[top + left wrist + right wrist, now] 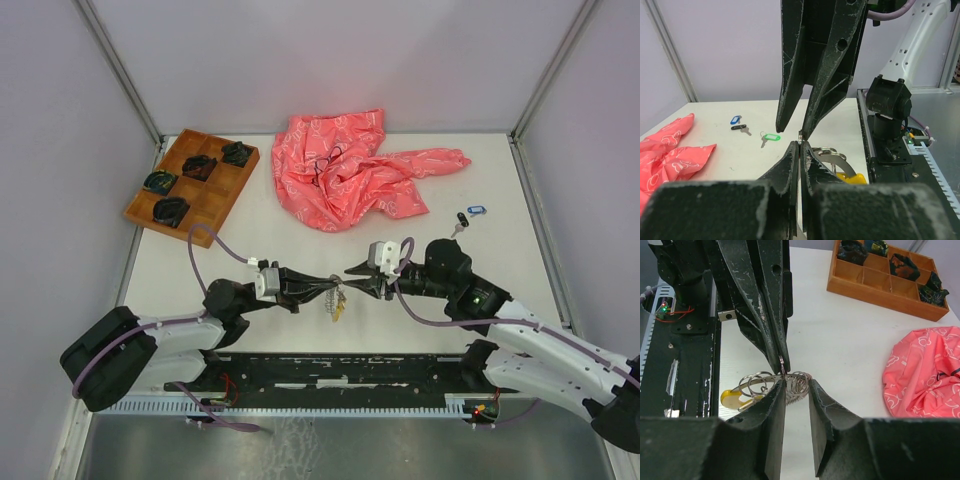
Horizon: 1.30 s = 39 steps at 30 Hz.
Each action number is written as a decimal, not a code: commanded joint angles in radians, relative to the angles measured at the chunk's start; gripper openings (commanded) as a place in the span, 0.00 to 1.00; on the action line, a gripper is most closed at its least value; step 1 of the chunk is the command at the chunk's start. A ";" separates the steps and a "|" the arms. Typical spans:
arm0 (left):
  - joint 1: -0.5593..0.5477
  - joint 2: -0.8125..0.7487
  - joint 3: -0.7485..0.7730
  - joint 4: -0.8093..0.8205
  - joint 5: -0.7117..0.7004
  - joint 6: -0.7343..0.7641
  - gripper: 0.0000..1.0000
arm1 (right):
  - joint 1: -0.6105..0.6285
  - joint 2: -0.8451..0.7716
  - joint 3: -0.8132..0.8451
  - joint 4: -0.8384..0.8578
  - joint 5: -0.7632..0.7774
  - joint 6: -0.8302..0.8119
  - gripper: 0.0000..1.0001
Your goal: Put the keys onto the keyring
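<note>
The keyring (pixel 337 298) hangs between my two grippers over the table's front middle, with a yellow key (pixel 338 311) on it. In the right wrist view it shows as a grey band with coiled rings (pixel 801 381) and the yellow key (pixel 731 398) at the left. My left gripper (pixel 333 283) is shut on a thin ring of the keyring (pixel 801 134). My right gripper (pixel 796 384) is open, its fingertips on either side of the coil. A green key (pixel 771 137), a blue key (pixel 476 210) and a black key (pixel 461 219) lie on the table at the right.
A wooden tray (pixel 216 205) with dark items in its compartments stands at the back left. A crumpled pink cloth (pixel 352 172) with a thin dark cord loop on it lies at the back middle. Metal frame posts stand at the corners.
</note>
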 commanded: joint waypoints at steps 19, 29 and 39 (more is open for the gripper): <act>0.000 -0.004 0.036 0.098 0.037 -0.039 0.03 | -0.004 0.083 0.055 0.033 -0.114 0.035 0.13; 0.000 -0.097 0.063 -0.246 0.053 0.097 0.17 | -0.004 0.138 0.258 -0.333 -0.088 -0.074 0.01; 0.001 -0.148 0.123 -0.446 0.086 0.151 0.25 | 0.009 0.286 0.487 -0.718 -0.045 -0.171 0.01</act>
